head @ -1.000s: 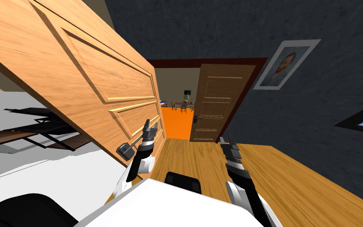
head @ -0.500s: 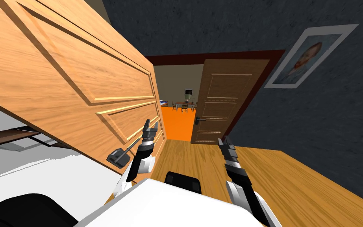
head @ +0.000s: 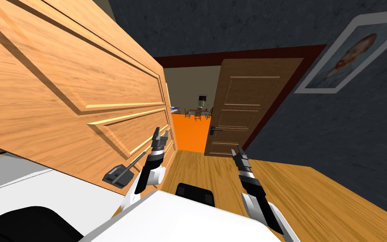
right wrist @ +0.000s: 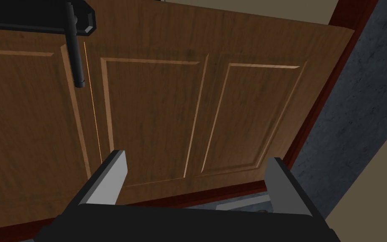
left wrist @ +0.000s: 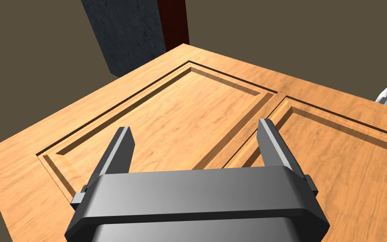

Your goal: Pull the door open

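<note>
A large light wooden panelled door (head: 62, 96) stands swung out along my left side, its free edge near my left arm. Its dark lever handle (head: 119, 173) sits low on the door face, below and behind my left gripper (head: 160, 135). That gripper (left wrist: 194, 126) is open, its fingers (left wrist: 119, 147) close over the door's recessed panels (left wrist: 167, 109) with nothing between them. My right gripper (head: 235, 152) hangs open over the wood floor. In the right wrist view it (right wrist: 194, 157) faces a darker brown door (right wrist: 159, 113) with a black lever handle (right wrist: 74, 50).
Ahead, a dark-red-framed doorway (head: 188, 122) opens onto an orange floor (head: 190, 132) with a far table and chairs (head: 197, 112). The darker door (head: 247, 105) stands ajar beside it. A dark wall with a framed picture (head: 352, 50) runs along my right; wood floor (head: 314, 197) lies between.
The whole head view has shifted: the far door and picture slid right and grew. The light door's handle has moved down and left, away from my left gripper. My left arm keeps its pose; the right gripper has shifted slightly left and down.
</note>
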Motion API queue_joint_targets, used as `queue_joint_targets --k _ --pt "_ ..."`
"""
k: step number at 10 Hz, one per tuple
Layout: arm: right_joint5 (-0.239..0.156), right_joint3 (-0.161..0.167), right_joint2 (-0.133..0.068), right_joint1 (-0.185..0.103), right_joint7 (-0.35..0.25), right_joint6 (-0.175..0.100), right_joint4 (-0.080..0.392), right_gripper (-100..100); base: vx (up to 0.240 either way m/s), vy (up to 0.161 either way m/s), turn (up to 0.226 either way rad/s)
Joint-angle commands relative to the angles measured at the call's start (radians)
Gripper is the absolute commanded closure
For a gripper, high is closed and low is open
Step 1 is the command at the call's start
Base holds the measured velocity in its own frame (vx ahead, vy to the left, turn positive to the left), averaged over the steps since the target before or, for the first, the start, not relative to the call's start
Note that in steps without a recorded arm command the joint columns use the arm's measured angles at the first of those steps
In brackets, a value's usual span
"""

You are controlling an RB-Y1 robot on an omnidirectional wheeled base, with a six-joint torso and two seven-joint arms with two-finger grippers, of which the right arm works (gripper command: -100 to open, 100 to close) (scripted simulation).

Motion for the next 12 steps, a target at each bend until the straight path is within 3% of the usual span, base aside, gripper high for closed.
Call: queue_joint_targets --k 1,12 --pt "0.013 -0.005 -0.012 -0.012 -0.030 0.008 0.040 -100 0.142 -0.003 0.075" --pt "0.088 -0.031 -0.082 -0.087 -0.191 0.068 0.255 -100 0.145 -0.002 0.056"
